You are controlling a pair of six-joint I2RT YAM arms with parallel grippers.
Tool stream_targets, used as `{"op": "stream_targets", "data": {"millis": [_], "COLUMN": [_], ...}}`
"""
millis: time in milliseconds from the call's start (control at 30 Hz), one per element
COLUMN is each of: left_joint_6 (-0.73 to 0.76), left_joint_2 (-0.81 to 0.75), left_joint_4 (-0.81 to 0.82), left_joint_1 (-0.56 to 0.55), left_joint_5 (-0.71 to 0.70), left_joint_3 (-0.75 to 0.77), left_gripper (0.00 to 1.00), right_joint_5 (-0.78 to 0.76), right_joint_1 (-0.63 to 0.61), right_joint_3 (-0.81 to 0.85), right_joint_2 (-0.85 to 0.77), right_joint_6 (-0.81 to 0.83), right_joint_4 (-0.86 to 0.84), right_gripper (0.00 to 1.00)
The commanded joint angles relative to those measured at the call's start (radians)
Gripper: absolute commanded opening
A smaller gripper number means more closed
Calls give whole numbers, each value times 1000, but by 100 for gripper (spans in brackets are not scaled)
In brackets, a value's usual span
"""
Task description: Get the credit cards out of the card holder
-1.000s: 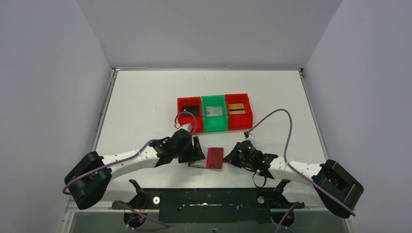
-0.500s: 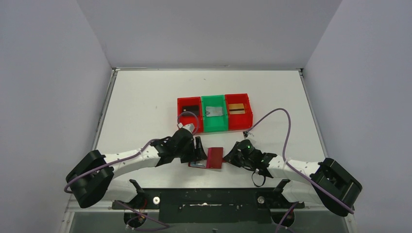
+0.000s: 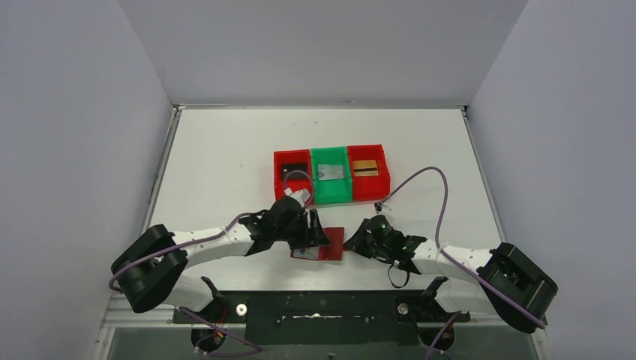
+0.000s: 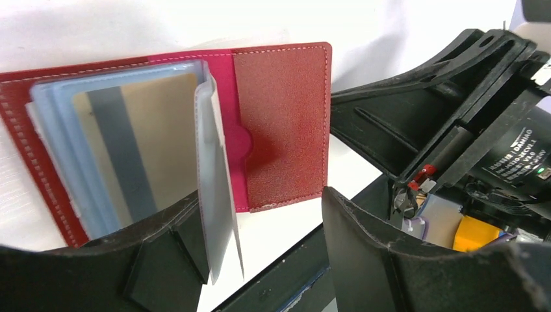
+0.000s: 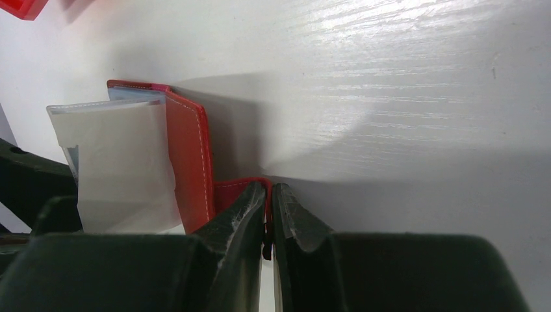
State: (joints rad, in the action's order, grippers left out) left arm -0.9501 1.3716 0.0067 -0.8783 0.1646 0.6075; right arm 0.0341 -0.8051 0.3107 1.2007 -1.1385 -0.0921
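Across the table [image 3: 225, 150], three bins [image 3: 331, 174] are sitting at twelve o'clock, with open tabletop lying between them and the work. Toward six o'clock, near the front edge, the card holder [image 4: 279, 117] is lying open. The right gripper [image 5: 269, 195] is clamping its cover at three o'clock and pinning it. The left gripper [image 4: 260, 214] is pushing, jaws parted, a raised sleeve over toward three o'clock. A gold credit card [image 4: 140, 143] is showing inside one, so extraction seems in hand. Next, those jaws should be turning the sleeve the rest of the way over, toward the right gripper.
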Motion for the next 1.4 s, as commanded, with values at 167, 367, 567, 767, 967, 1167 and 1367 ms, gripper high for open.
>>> {"op": "stream_targets", "data": {"millis": [167, 367, 567, 767, 967, 1167, 1367], "left_joint_6": [27, 54, 47, 85, 64, 68, 50], "left_joint_2": [99, 157, 215, 260, 239, 206, 157], "left_joint_4": [144, 57, 61, -31, -5, -35, -31], "left_joint_1": [-42, -76, -85, -110, -123, -122, -119], "left_joint_5": [103, 44, 33, -12, -12, -26, -62], "left_joint_3": [120, 194, 186, 225, 192, 170, 128], "left_gripper": [53, 52, 51, 50, 43, 39, 35], "right_joint_5": [-12, -61, -188, -226, -144, -4, 66], "right_joint_1": [10, 13, 14, 16, 24, 29, 30], "right_joint_3": [18, 22, 32, 24, 54, 139, 194], "right_joint_2": [-50, -111, -258, -392, -326, -108, 81], "right_joint_6": [3, -23, -62, -60, -30, -6, -16], "right_joint_4": [-14, 53, 213, 236, 106, -17, -98], "right_gripper": [14, 25, 36, 28, 15, 10, 9]}}
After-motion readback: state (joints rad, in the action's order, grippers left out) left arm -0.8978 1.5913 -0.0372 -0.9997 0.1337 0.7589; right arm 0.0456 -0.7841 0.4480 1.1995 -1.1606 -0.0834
